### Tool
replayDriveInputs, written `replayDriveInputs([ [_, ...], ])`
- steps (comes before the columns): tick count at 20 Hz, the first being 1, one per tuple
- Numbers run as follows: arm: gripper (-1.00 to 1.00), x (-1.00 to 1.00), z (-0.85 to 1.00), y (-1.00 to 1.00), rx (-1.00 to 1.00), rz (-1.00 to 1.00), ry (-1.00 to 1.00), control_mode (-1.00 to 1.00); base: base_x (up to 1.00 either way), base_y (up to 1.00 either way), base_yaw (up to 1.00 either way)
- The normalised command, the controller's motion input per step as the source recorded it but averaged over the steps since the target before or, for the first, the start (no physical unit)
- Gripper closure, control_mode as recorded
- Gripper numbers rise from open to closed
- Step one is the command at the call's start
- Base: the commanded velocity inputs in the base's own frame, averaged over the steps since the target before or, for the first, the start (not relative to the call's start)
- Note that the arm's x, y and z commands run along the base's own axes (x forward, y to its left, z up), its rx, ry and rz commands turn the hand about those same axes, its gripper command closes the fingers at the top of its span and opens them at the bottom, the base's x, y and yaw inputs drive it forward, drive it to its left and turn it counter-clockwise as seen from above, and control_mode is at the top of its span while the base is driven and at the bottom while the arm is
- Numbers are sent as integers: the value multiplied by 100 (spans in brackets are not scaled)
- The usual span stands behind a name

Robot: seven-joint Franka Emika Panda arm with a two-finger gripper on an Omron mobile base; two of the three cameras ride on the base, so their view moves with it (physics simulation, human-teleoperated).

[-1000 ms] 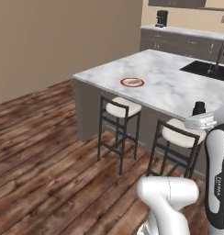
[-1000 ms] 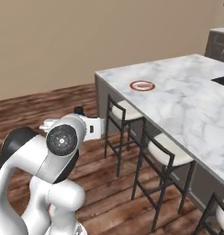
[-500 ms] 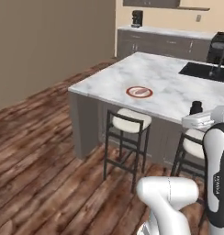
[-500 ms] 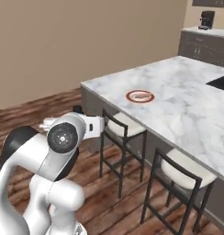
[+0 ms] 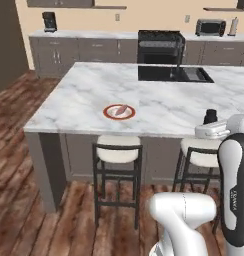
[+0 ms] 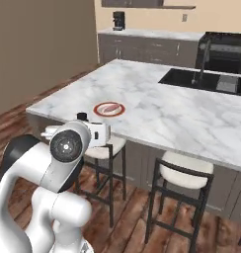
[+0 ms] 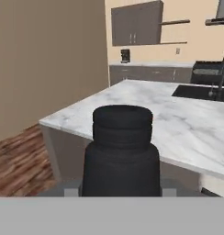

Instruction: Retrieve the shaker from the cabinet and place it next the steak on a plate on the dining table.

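a: hand state?
b: gripper (image 7: 120,190) closed on the shaker (image 7: 121,151). in the hand view the black cylinder stands upright right in front of the camera, narrower ribbed cap on top. in the left base view its black top (image 5: 210,116) pokes up above the white hand at the right edge; in the right base view it shows as a small dark nub (image 6: 82,117) over the wrist.

a: where is that relative to the dining table?
b: the shaker is held off the near long edge of the dining table (image 5: 159,107), not over the marble as far as i can tell. two stools (image 5: 117,172) with pale seats sit under that edge.

a: plate and steak?
b: plate (image 5: 119,112), white centre with a red-orange rim, lies on the marble near the near edge, toward the table's left end in the left base view. the steak (image 5: 120,109) lies on it, a pinkish slab set diagonally. same pair in the right base view: plate (image 6: 109,109), steak (image 6: 108,106).

a: shaker to plate?
b: well apart, not touching.

a: other fixtures?
b: black inset sink (image 5: 173,73) with dark faucet (image 6: 202,60) on the far side of the top. wall cabinet (image 7: 136,23) above the back counter in the hand view.
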Motion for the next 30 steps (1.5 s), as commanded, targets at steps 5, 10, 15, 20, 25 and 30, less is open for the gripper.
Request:
replayDriveInputs([
  [5, 100, 0, 0, 0, 0, 0, 0, 100, 66, 74, -77],
  [10, 100, 0, 0, 0, 0, 0, 0, 100, 93, 92, -47],
  [15, 100, 0, 0, 0, 0, 0, 0, 100, 98, 61, -1],
  [20, 100, 0, 0, 0, 0, 0, 0, 100, 87, -17, 46],
  [25, 100, 0, 0, 0, 0, 0, 0, 100, 66, -20, 66],
  [30, 100, 40, -9, -22, 2, 14, 6, -100, 46, -1, 25],
])
